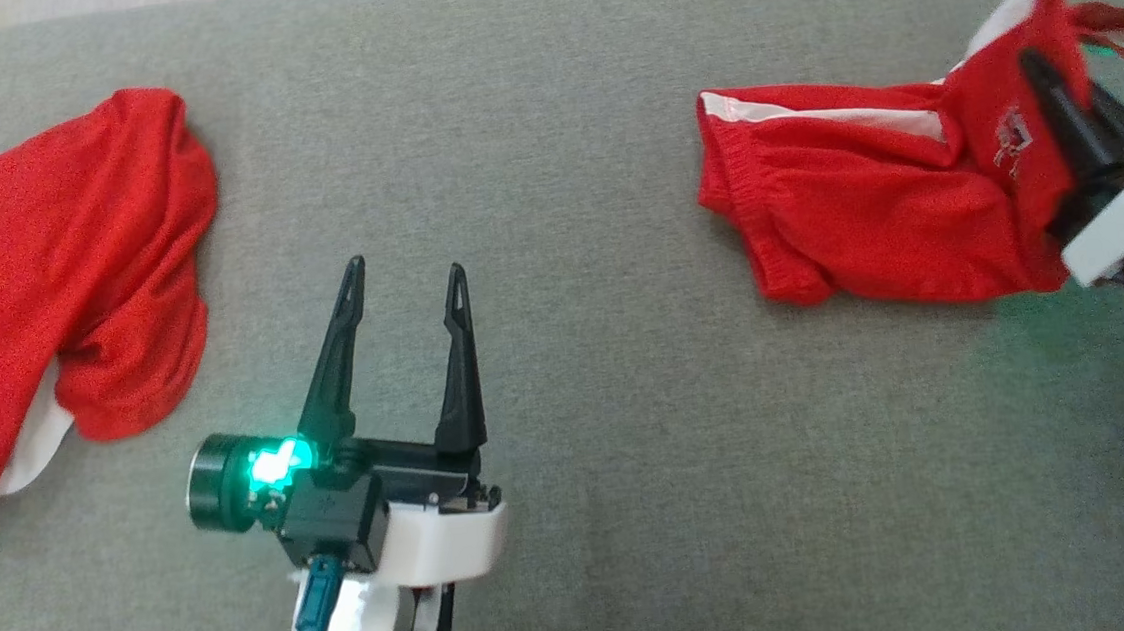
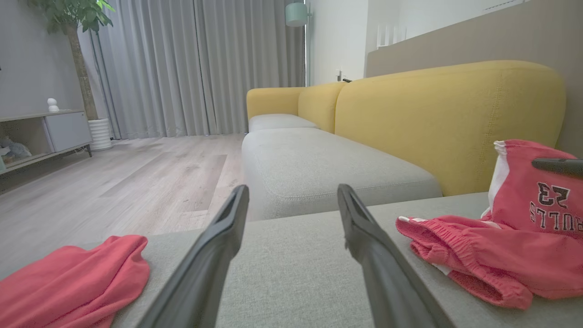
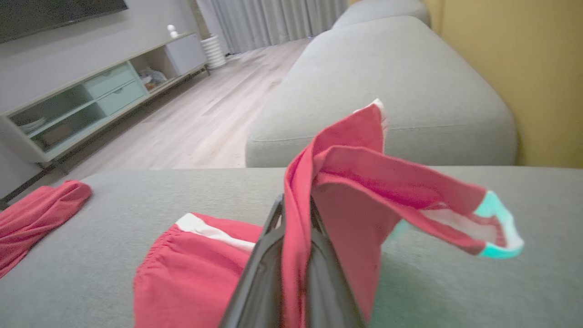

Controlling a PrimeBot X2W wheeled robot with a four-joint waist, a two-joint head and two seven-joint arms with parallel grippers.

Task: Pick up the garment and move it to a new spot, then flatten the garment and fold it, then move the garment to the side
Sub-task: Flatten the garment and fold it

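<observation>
Garment (image 1: 844, 203) pinched by right gripper (image 3: 295, 207), second garment (image 1: 66, 264) lying apart, left gripper (image 1: 406, 278) wide

A yellow sofa back (image 2: 446, 123) is rising behind a grey seat cushion (image 2: 319, 168), while grey curtains (image 2: 196, 68) are hanging beside a potted plant (image 2: 76, 50) above a pale wooden floor (image 2: 136, 177).

Head camera looks down on the cushion (image 1: 563, 205); low wrist cameras share the garment (image 1: 866, 221).
</observation>
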